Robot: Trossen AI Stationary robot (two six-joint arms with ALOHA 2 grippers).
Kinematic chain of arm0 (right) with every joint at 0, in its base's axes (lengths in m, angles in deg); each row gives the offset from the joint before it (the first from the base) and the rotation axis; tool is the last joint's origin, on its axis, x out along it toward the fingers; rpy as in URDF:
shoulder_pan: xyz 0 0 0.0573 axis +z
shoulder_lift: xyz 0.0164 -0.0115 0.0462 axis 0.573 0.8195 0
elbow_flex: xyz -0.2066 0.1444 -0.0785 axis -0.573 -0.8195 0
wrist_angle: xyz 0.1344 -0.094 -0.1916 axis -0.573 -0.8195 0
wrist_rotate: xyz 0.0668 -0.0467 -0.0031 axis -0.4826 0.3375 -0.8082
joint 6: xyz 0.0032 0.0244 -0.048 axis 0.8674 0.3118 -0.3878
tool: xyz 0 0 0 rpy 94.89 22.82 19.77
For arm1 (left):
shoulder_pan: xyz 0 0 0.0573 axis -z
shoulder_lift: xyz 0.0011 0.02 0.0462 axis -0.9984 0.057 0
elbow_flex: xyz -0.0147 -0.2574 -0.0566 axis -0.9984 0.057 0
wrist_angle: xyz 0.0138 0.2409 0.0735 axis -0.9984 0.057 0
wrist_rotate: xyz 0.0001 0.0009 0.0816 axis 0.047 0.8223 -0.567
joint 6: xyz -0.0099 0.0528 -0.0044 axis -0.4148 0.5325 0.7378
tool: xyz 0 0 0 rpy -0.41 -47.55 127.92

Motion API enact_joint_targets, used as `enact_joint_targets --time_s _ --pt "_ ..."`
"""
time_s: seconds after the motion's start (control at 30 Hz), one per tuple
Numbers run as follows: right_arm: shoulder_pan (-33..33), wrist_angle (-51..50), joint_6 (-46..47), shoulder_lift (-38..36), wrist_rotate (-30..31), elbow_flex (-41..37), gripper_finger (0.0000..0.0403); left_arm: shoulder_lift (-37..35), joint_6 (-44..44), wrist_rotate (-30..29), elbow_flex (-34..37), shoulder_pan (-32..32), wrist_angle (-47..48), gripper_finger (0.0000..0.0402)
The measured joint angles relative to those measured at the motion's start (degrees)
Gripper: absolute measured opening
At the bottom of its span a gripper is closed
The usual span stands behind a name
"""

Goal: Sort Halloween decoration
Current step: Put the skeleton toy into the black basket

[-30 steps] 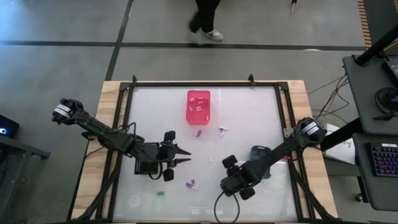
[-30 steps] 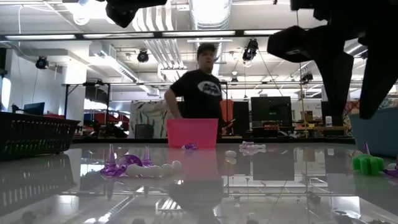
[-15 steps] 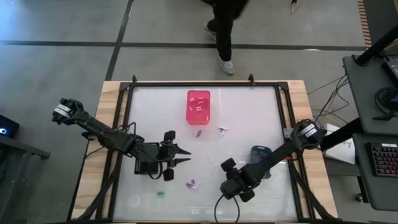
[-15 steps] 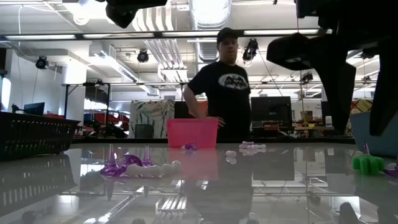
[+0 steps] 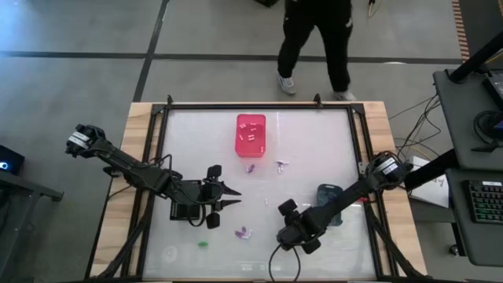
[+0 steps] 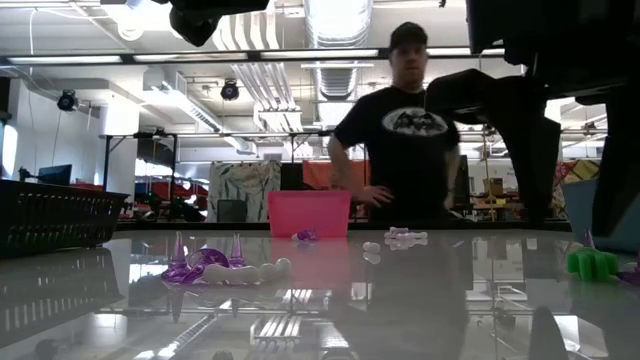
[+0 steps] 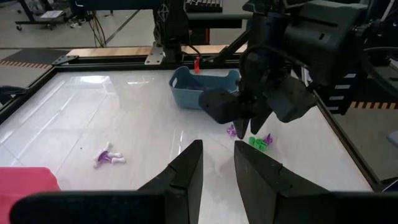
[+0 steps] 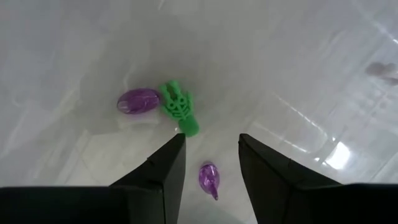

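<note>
The table (image 5: 314, 141) fills the overhead view, glossy white inside a wooden frame, and beyond its far edge a person (image 5: 314, 31) in dark clothes is now standing squarely behind it, having walked over from further left a second ago. From table height the same person shows behind the pink bin (image 6: 309, 213), hand on hip.

The right arm reaches in from the right edge and its right gripper (image 5: 284, 222) sits a touch lower and further left than a second ago, pointing down at the table near the front. Its fingers (image 8: 163, 168) stand apart, wider than before, with nothing between them. Right under them lie three small pieces: a green piece (image 8: 178, 107), a purple piece (image 8: 138, 101) touching its side, and a second purple piece (image 8: 209, 178) just beside, in the gap between the fingers.

The left arm has not budged: the left gripper (image 5: 228, 196) hangs over the middle-left of the table, fingers (image 7: 186, 174) a little apart and empty, just beside the black bin (image 5: 182, 211).

The grey-blue bin (image 5: 328, 196) sits next to the right arm. The pink bin stays at the far middle with white pieces (image 5: 250, 137) inside it.

Loose pieces are unmoved: a purple and white pair (image 5: 244, 233) near the front, another purple piece (image 5: 251, 167) and a pale one (image 5: 281, 164) just in front of the pink bin, and a green bit (image 5: 203, 244) near the front left
</note>
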Motion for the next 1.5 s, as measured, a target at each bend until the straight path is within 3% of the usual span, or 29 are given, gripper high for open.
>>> enact_joint_targets --time_s 0.8,1.5 --pt "-0.05 6.55 -0.07 -0.02 -1.11 -3.63 0.0137 0.00 -0.20 0.01 0.00 0.00 0.35 0.0075" --pt "-0.61 13.63 -3.88 -0.02 -1.13 -5.72 0.0068 0.00 -0.20 0.02 0.02 -0.02 0.37 0.0075"
